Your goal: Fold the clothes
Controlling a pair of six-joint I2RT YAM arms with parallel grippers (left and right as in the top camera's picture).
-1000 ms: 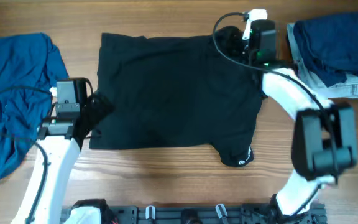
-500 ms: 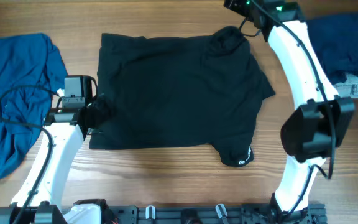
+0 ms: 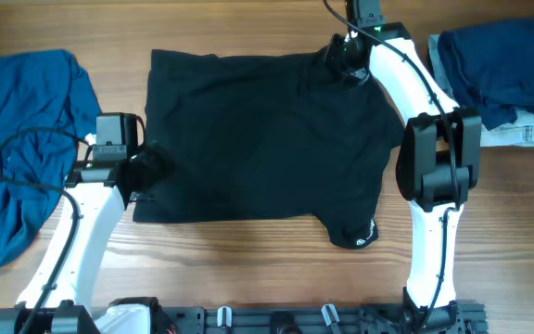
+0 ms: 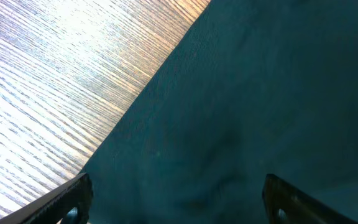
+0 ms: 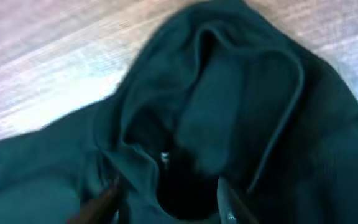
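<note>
- Your black top (image 3: 267,139) lies spread flat across the middle of the wooden table (image 3: 248,274). One sleeve pokes out at the near right corner and carries small white lettering (image 3: 367,232).
- Your left gripper (image 3: 145,172) sits at the top's left edge. In the left wrist view its fingers (image 4: 67,199) are spread wide and released, with cloth under the gap and nothing pinched.
- Your right gripper (image 3: 339,57) is at the far right corner of the top, where the cloth is bunched and rucked.
- In the right wrist view the blurred fingertips (image 5: 104,202) stand apart on either side of a dark hollow in the folds. They are closing but not yet clenched on cloth.
- The bright blue garment (image 3: 21,139) lies crumpled at the far left, apart from the top.
- A dark navy pile (image 3: 499,56) rests on pale cloth (image 3: 531,133) at the far right.
</note>
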